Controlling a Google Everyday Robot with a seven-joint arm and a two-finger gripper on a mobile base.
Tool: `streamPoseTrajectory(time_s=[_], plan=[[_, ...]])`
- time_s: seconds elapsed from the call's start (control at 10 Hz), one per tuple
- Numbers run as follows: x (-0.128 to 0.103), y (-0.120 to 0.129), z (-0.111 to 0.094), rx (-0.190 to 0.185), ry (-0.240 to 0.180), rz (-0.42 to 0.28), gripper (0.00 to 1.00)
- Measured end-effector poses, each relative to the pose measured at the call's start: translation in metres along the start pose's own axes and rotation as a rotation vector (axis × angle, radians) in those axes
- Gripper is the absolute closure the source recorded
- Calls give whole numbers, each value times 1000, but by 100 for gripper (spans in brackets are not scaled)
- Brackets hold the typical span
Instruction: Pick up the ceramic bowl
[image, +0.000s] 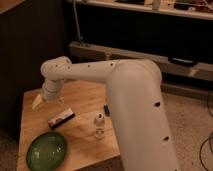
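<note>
- Gripper (38, 103) hangs over the far left corner of the wooden table (85, 95), pointing down below the arm's rounded wrist. Its pale fingers look spread apart with nothing between them, though from this angle they show only as a small yellowish wedge.
- The ceramic bowl (46, 150) sits upright on the near left corner of the table. It is wide, shallow and glossy green with a darker rim, and nothing is inside it.
- The bowl is well apart from the gripper, which is farther back along the same left side.
- Just beyond the bowl lies a dark flat packet (61, 119) with a light label, set at a slant and not touching the rim.
- To the right of the packet, near the table's middle, a small white bottle (99, 125) stands upright.
- Behind the bottle, close to the arm, a small blue object (106, 109) rests on the wood; what it is cannot be made out.
- The white arm (135, 110) fills the right foreground and reaches left across the table top.
- A speckled floor (192, 125) shows to the right, and a long metal rail (150, 56) runs along the dark background.
</note>
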Motion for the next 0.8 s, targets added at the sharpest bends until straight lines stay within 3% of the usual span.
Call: streamPoseTrajectory(time_s=[0.2,0.4,0.5,0.6,0.8], plan=[[0,0,0,1,0,-1,20],[7,1,-4,-5,-34,5,20],[16,0,-6,-8,-52,5,20],[33,-1,-11,-35,-81,0,20],[64,7,-10,-74,-100,-28,20]])
